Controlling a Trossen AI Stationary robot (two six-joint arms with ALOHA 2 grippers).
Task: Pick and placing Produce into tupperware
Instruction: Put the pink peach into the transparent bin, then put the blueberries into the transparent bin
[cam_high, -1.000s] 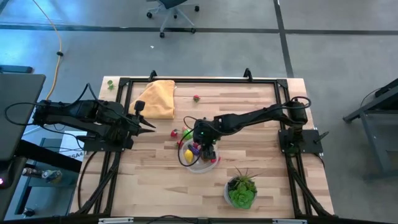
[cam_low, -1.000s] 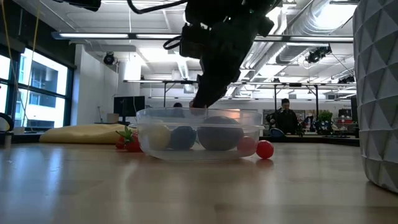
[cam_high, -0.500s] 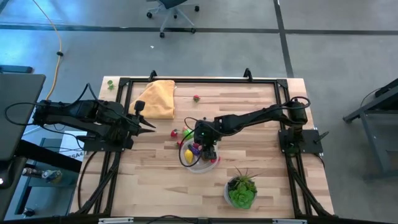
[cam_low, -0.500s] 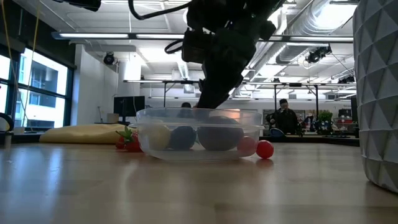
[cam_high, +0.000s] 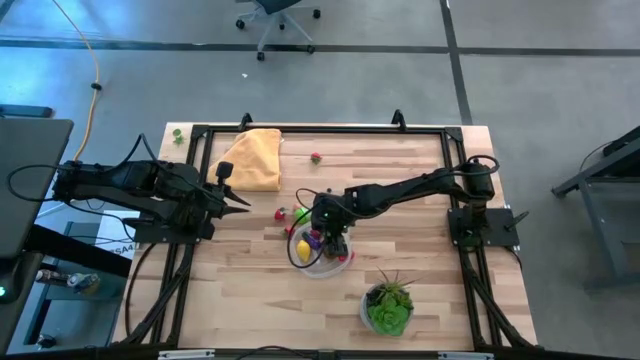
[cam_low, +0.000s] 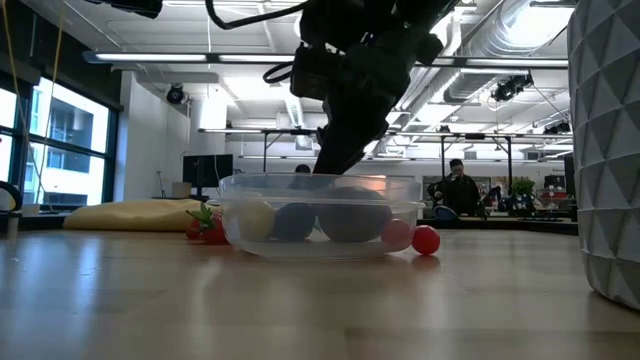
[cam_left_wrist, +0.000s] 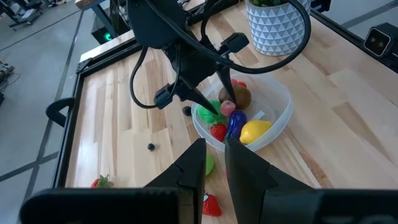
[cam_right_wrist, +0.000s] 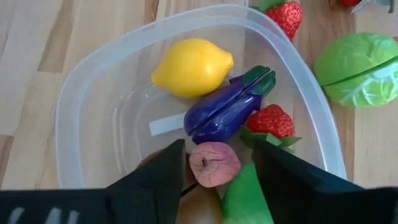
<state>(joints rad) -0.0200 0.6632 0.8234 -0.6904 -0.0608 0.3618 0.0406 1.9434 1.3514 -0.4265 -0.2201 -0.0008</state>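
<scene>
We've got the right hand (cam_right_wrist: 214, 180) hanging low over the tupperware (cam_high: 320, 252) at frame center, fingers parted around a pinkish fig-like piece (cam_right_wrist: 214, 163), probably dropping it beside the lemon (cam_right_wrist: 191, 66) and eggplant (cam_right_wrist: 227, 106). The left hand (cam_high: 240, 201) waits mid-left, slightly open.

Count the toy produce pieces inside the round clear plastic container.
6: a yellow lemon, a purple eggplant, a red strawberry, a pink piece at the right gripper, and a brown piece and a green piece beside it. Others may be hidden underneath.
</scene>
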